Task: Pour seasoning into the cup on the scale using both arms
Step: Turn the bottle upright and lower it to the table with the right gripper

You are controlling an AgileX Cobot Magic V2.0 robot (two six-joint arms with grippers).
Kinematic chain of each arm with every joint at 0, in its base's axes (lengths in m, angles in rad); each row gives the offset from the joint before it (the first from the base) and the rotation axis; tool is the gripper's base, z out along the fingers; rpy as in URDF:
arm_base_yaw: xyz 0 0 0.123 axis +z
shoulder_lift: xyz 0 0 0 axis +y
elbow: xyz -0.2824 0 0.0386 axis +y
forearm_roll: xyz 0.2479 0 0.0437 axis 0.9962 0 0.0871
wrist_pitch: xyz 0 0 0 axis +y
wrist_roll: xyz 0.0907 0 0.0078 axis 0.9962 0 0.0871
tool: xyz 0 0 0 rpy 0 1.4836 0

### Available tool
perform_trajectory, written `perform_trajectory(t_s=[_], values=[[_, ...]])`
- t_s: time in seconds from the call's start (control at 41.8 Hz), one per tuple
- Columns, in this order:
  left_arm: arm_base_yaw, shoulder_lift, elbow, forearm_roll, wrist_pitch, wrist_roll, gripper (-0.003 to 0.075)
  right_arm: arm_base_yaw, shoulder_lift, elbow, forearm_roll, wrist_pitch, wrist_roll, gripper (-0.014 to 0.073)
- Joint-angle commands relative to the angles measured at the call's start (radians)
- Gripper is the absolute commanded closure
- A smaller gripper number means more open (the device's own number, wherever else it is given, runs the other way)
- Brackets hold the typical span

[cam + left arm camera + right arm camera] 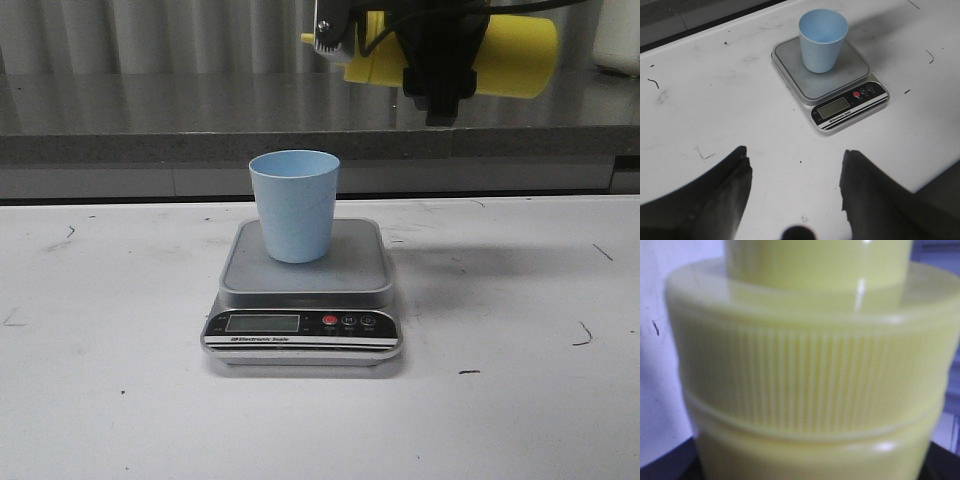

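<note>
The light-blue cup (294, 205) stands upright on the silver platform of the scale (352, 272), mid-table. High above and to its right, the yellow seasoning bottle (515, 55) lies nearly horizontal in the air, nozzle pointing left. My right gripper (440, 85) is shut around its body. In the right wrist view the bottle's ribbed cap (810, 370) fills the picture and hides the fingers. My left gripper (795, 175) hangs open over bare table, with nothing between its fingers, short of the scale (840, 80) and cup (822, 40).
The white table (100, 380) carries small dark scuff marks. A grey stone ledge (150, 140) runs along the back. The scale's black panel with its LCD and red button (329, 321) faces the front. The table's edge (940, 190) shows in the left wrist view.
</note>
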Motion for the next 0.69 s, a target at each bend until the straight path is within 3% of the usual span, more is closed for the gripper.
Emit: perform_trajectory(t_s=[0.0,0.191,0.335,0.431,0.55,0.67], values=[[0.005,0.002,-0.025,-0.006,-0.066,-0.003,0.0334,-0.034,-0.101,-0.038,0.015,-0.002,0.054,0.0295],[0.005,0.002,-0.025,-0.006,-0.066,-0.003,0.0334,-0.17,-0.205,0.008,0.371,-0.113,0.053,0.0295],[0.005,0.002,-0.025,-0.006,-0.066,-0.003,0.0334,-0.265,-0.288,0.123,0.52,-0.283,0.061,0.0295],[0.005,0.002,-0.025,-0.006,-0.066,-0.003,0.0334,-0.32,-0.345,0.264,0.6,-0.492,0.103,0.0295],[0.005,0.002,-0.025,-0.006,-0.066,-0.003,0.0334,-0.384,-0.377,0.444,0.615,-0.84,0.152,0.0295],[0.005,0.002,-0.025,-0.006,-0.066,-0.003,0.0334,-0.428,-0.363,0.577,0.626,-1.082,0.165,0.0295]])
